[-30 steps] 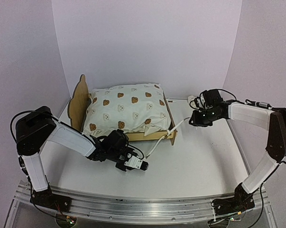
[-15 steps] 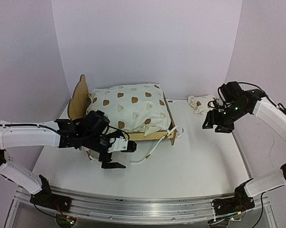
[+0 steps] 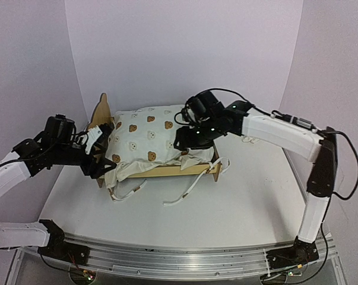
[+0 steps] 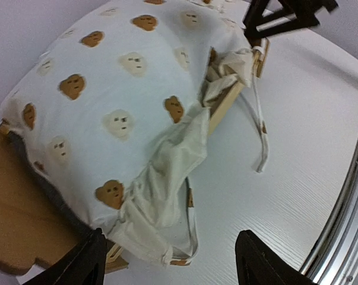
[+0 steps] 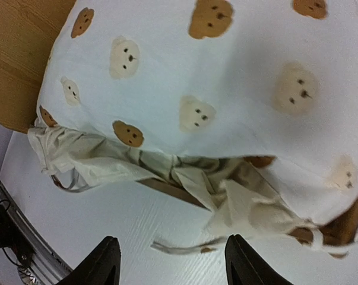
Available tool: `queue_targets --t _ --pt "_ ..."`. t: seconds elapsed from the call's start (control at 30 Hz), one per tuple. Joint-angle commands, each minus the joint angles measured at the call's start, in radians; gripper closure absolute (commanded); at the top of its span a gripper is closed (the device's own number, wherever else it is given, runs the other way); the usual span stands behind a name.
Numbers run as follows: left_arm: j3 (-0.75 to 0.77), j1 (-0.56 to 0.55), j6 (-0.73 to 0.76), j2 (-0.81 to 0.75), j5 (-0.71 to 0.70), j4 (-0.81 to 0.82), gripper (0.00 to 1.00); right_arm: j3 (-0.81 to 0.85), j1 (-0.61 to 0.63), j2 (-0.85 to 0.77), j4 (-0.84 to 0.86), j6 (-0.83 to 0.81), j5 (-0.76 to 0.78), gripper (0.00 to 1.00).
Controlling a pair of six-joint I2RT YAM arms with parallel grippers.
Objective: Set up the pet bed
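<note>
Pet bed [image 3: 158,136] stands at the far middle of the white counter [image 3: 244,202], with its headboard [image 3: 98,119] to the left. In the top view it is a light plywood frame with a flat headboard cut in a bear-ear shape. A puffy cream cushion [image 3: 152,130] printed with brown and pale bear faces fills it. Soft ruffled cloth hangs over the near rail, and thin ties [image 3: 187,189] lie loose on the counter in front. The left gripper [image 3: 99,155] is at the near corner by the headboard, its jaws apart and empty. The right gripper [image 3: 187,141] hangs over the foot end of the cushion, also apart and holding nothing. Half a second ago the left gripper was in front of the near rail, and the right gripper was well off to the right of the bed. The ruffle at the near left corner now hangs lower, and one more tie [image 3: 130,190] lies on the counter.

From the left wrist, the cushion [image 4: 107,89] looks smooth and rounded. A crumpled ruffle [image 4: 167,178] falls over the wooden rail. Brown plywood of the headboard [image 4: 24,214] is at the lower left, and a dark grey layer [image 4: 45,190] shows under the cushion. The left gripper [image 4: 170,237] is wide open over the counter [image 4: 297,178].

From the right wrist, the cushion [image 5: 226,89] fills the upper part. The wrinkled ruffle [image 5: 107,157] runs along its edge, and the headboard [image 5: 18,59] is at the upper left. The right gripper [image 5: 173,240] is open above the counter [image 5: 101,219], with a tie [image 5: 179,246] lying below it.
</note>
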Motion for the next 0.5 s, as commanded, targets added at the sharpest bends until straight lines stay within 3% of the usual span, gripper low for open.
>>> queue_targets --t 0.0,0.1,0.27,0.37,0.47 --pt "-0.024 0.129 -0.094 -0.082 0.007 -0.011 0.31 0.237 0.065 0.202 0.044 -0.018 0.003 0.36" --pt "-0.086 0.179 -0.07 -0.117 0.019 0.024 0.37 0.285 0.071 0.277 0.043 0.008 0.123 0.36" --pt "-0.206 0.177 0.199 -0.09 -0.059 0.075 0.34 0.146 0.049 0.209 0.022 0.009 0.425 0.36" --pt "-0.204 0.144 0.297 -0.028 -0.138 0.117 0.29 0.073 0.014 0.164 -0.044 0.042 0.434 0.33" --pt "-0.195 0.067 0.343 0.032 -0.196 0.153 0.25 0.025 -0.018 0.172 -0.057 0.049 0.332 0.31"
